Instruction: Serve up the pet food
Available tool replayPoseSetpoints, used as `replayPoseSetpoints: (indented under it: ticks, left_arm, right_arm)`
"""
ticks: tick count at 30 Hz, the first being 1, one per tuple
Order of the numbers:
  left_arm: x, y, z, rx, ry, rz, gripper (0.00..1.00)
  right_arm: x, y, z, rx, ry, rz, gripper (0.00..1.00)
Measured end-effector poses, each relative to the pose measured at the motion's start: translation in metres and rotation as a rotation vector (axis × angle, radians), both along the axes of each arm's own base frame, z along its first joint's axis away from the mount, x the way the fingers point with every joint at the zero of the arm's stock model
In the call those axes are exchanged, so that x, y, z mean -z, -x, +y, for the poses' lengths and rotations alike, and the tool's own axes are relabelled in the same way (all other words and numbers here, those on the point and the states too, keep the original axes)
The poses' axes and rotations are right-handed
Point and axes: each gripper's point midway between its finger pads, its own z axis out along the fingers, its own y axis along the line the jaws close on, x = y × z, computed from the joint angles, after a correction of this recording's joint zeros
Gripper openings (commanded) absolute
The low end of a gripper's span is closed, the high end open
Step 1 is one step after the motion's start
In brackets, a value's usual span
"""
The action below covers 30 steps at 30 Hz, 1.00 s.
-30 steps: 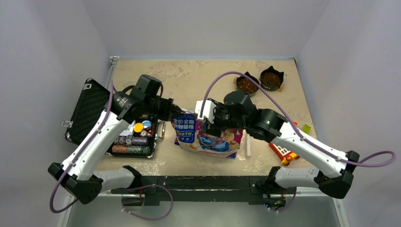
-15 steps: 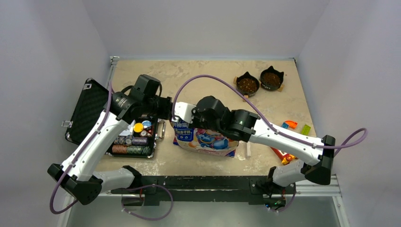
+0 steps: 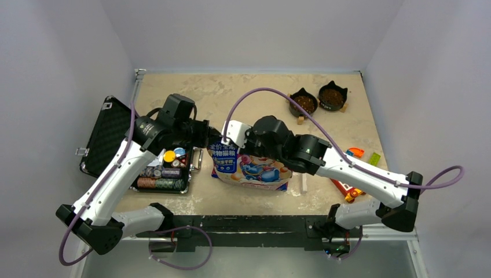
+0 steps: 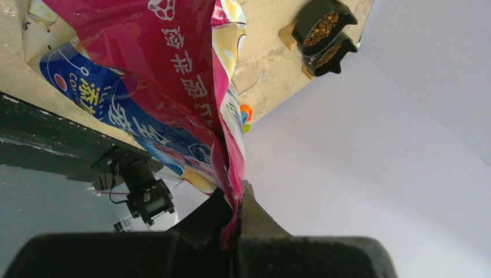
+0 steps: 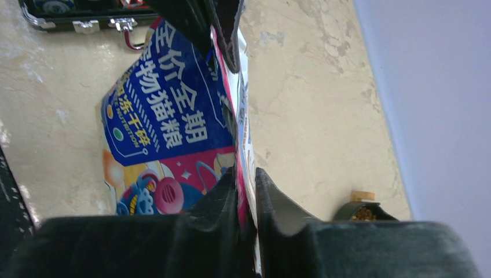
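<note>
Foil bag (image 3: 250,168) on bench (image 3: 243,92) between arms, contents hidden, top edge masked from above, standing top-up, printed face toward near side, left claw (image 4: 234,200) clamped on that edge, right claw (image 5: 246,179) apparently pinching it too.

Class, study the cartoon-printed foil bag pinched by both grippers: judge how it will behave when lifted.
Probably floppy: the foil bag creases where the left gripper pinches its top edge. Likely slippery: its glossy film looks thin and smooth in the right gripper. It may sag, since its lower body lies on the table.
</note>
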Motion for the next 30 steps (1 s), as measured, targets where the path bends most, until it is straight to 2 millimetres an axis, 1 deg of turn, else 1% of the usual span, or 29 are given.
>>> replayPoseSetpoints:
  ticks: [3, 7, 9, 10, 11, 12, 15, 23, 24, 25, 26, 27, 29, 30]
  left_arm:
    - [-0.001, -0.003, -0.001, -0.004, 0.004, -0.012, 0.00]
    - [-0.001, -0.003, -0.001, -0.003, 0.006, -0.015, 0.00]
    - [-0.001, -0.003, -0.001, -0.002, 0.006, -0.015, 0.00]
    - [-0.001, -0.002, -0.001, -0.001, 0.007, -0.015, 0.00]
    - [-0.001, -0.002, -0.002, 0.001, 0.006, -0.017, 0.00]
    - [0.000, -0.001, 0.000, -0.003, -0.001, -0.016, 0.00]
    - [-0.002, 0.000, -0.002, 0.004, 0.008, -0.021, 0.00]
    - [-0.005, 0.005, -0.005, 0.025, 0.017, -0.020, 0.00]
    - [-0.005, 0.005, -0.006, 0.027, 0.019, -0.018, 0.00]
    - [-0.006, 0.006, -0.006, 0.032, 0.022, -0.015, 0.00]
    - [-0.006, 0.007, -0.007, 0.034, 0.023, -0.013, 0.00]
    - [-0.003, 0.007, -0.003, 0.027, 0.010, -0.005, 0.00]
    - [0.000, 0.007, 0.001, 0.013, -0.001, 0.008, 0.00]
    - [0.000, 0.007, 0.002, 0.012, -0.002, 0.008, 0.00]
  right_arm:
    - [0.000, 0.003, -0.007, -0.004, -0.019, 0.023, 0.00]
    - [0.000, 0.003, -0.008, -0.009, -0.028, 0.031, 0.00]
    - [0.000, 0.004, -0.009, -0.013, -0.035, 0.032, 0.07]
    - [0.000, 0.004, -0.009, -0.019, -0.042, 0.037, 0.09]
    - [0.000, 0.005, -0.010, -0.027, -0.050, 0.044, 0.07]
    - [-0.001, 0.005, -0.014, -0.026, -0.054, 0.050, 0.00]
    - [-0.002, 0.008, -0.031, -0.041, -0.099, 0.074, 0.00]
    - [-0.001, 0.011, -0.049, -0.054, -0.173, 0.030, 0.00]
    - [-0.002, 0.012, -0.053, -0.054, -0.181, 0.029, 0.05]
    - [-0.002, 0.013, -0.057, -0.053, -0.191, 0.027, 0.16]
    - [-0.001, 0.015, -0.063, -0.053, -0.197, 0.025, 0.21]
    - [0.000, 0.015, -0.072, -0.038, -0.189, 0.026, 0.23]
    - [0.002, 0.013, -0.097, 0.024, -0.166, 0.024, 0.26]
    - [0.003, 0.012, -0.105, 0.047, -0.159, 0.025, 0.27]
